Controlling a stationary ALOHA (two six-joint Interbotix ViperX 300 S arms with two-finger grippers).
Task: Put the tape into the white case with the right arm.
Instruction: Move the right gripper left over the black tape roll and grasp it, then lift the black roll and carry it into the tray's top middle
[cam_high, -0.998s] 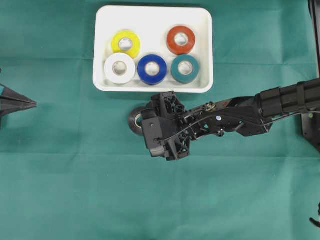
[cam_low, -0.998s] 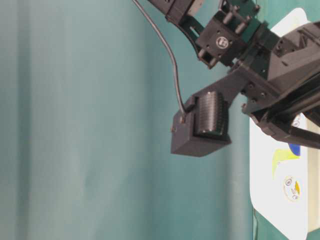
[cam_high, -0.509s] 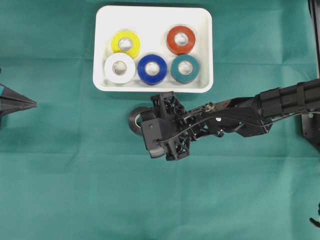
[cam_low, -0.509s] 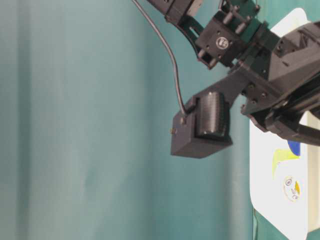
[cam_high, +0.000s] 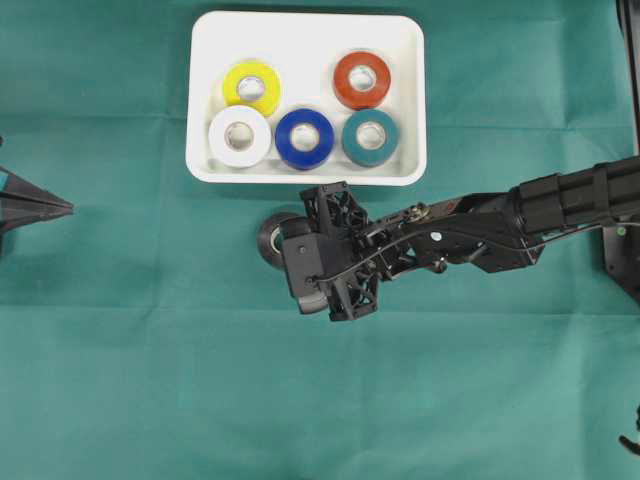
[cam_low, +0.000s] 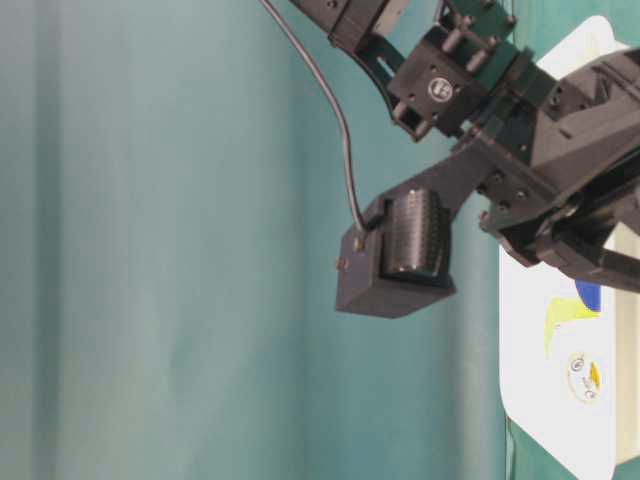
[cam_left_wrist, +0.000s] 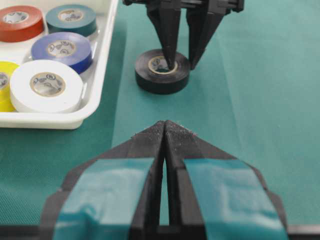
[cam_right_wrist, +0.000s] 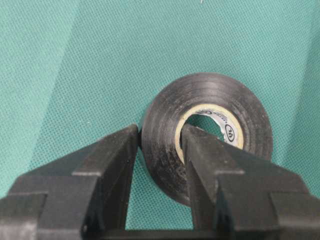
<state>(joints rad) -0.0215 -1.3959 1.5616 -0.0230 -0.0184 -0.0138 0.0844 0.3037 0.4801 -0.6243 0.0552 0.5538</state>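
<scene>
The right arm's black two-fingered gripper (cam_right_wrist: 157, 145) has its jaws pinched on the wall of the black round roll of electrical tape (cam_right_wrist: 210, 130), one finger inside the cardboard core and the other against the outer face. The roll lies flat on the green cloth-covered desk (cam_high: 150, 380), beside the shallow white plastic case (cam_high: 306, 30). The left teal-banded gripper (cam_left_wrist: 165, 131) points at the tape from well apart, jaws pressed together on nothing.

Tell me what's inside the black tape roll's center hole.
One finger of the right gripper sits inside the black tape roll, the other outside its wall. The core's printed label shows; the cloth below is mostly covered.
</scene>
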